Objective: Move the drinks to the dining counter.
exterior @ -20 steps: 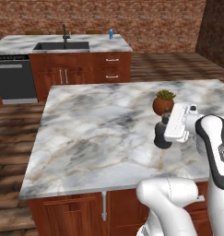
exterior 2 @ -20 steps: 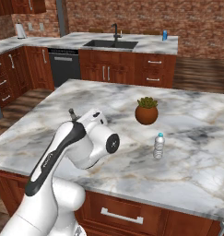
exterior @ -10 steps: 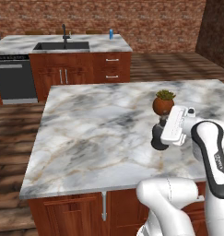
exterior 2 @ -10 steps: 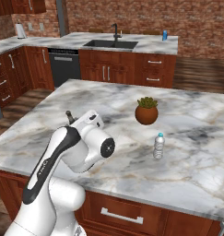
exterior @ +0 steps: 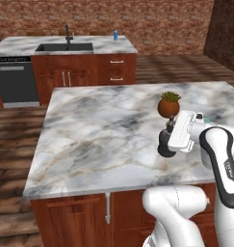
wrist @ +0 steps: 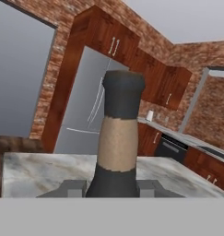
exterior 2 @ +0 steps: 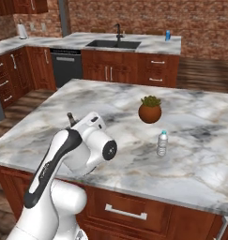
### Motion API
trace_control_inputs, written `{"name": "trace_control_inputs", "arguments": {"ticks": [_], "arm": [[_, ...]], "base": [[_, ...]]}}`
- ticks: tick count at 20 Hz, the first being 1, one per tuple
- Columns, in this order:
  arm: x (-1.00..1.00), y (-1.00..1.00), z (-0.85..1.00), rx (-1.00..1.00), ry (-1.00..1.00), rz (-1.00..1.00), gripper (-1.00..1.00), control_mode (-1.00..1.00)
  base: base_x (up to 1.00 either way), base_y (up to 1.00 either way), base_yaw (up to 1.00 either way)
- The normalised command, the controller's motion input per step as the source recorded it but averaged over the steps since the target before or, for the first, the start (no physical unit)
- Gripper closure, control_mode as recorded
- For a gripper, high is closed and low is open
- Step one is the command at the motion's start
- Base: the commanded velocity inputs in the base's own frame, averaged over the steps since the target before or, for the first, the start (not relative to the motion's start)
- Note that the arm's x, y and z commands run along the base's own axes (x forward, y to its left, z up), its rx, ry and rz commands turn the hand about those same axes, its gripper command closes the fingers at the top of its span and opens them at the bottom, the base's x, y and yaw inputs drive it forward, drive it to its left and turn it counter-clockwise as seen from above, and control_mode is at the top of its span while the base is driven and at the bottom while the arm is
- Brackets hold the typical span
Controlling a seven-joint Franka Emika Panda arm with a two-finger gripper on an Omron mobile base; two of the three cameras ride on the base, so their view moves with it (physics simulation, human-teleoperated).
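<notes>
My gripper (exterior: 172,140) is shut on the squat black bottle (exterior: 164,146), low over the marble island's front right. In the hand view the bottle's tan-banded neck (wrist: 119,133) rises between the two fingertips (wrist: 71,188). Seen from the right base, only the bottle's neck (exterior 2: 71,118) pokes out behind the hand. A clear water bottle (exterior 2: 162,143) stands upright on the island, right of the arm. A blue-and-white can (exterior: 115,34) (exterior 2: 167,35) stands on the dining counter (exterior: 106,46) (exterior 2: 155,46), right of its black sink (exterior: 63,47).
A terracotta pot with a green plant (exterior: 168,105) (exterior 2: 150,110) stands on the island (exterior: 99,125) just behind the hand. A dishwasher (exterior: 15,79) sits under the dining counter's left end. Wood floor separates island and counter. A steel fridge (wrist: 85,110) faces the hand.
The hand has carried the black bottle slightly left and toward the island's front edge, and the forearm has swung a little. The other drinks and the plant have not moved.
</notes>
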Motion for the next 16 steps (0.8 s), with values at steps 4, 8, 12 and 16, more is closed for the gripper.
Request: {"name": "trace_control_inputs", "arguments": {"ticks": [4, 8, 12, 16], "arm": [[0.00, 0.00, 0.00, 0.00, 0.00, 0.00, 1.00, 1.00], [0.00, 0.00, 0.00, 0.00, 0.00, 0.00, 1.00, 1.00], [0.00, 0.00, 0.00, 0.00, 0.00, 0.00, 1.00, 1.00], [0.00, 0.00, 0.00, 0.00, 0.00, 0.00, 1.00, 1.00]], "base": [[-0.69, 0.00, 0.00], [-0.72, -0.02, 0.00], [-0.39, -0.42, 0.00], [-0.10, -0.82, 0.00]]}}
